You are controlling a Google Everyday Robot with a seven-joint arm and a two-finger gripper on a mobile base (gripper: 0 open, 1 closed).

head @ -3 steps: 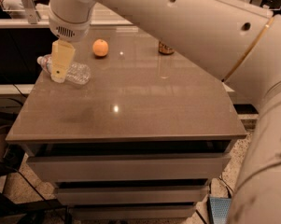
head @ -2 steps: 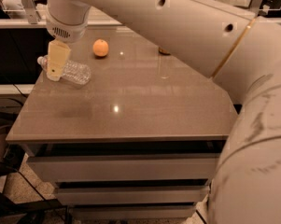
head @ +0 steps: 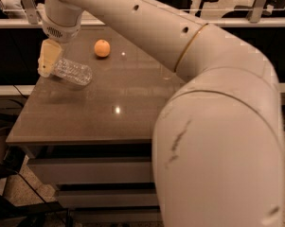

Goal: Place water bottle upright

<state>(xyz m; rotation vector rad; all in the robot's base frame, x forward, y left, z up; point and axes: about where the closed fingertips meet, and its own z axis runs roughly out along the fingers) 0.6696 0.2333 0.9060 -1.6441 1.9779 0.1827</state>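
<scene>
The water bottle point(head: 74, 72) lies on its side near the left edge of the brown table point(head: 109, 112), its clear ribbed body pointing right. Its cap end is hidden behind my gripper point(head: 48, 59). The gripper hangs from the white wrist point(head: 61, 26) and sits at the bottle's left end, low over the table top. I cannot tell whether it touches the bottle.
An orange point(head: 102, 48) sits on the table behind and to the right of the bottle. My large white arm point(head: 213, 126) fills the right side and hides the table's back right. Drawers point(head: 90, 169) lie below the table top.
The gripper has moved a little left, now covering the bottle's cap end. The arm has swung closer to the camera and hides the small can at the back.
</scene>
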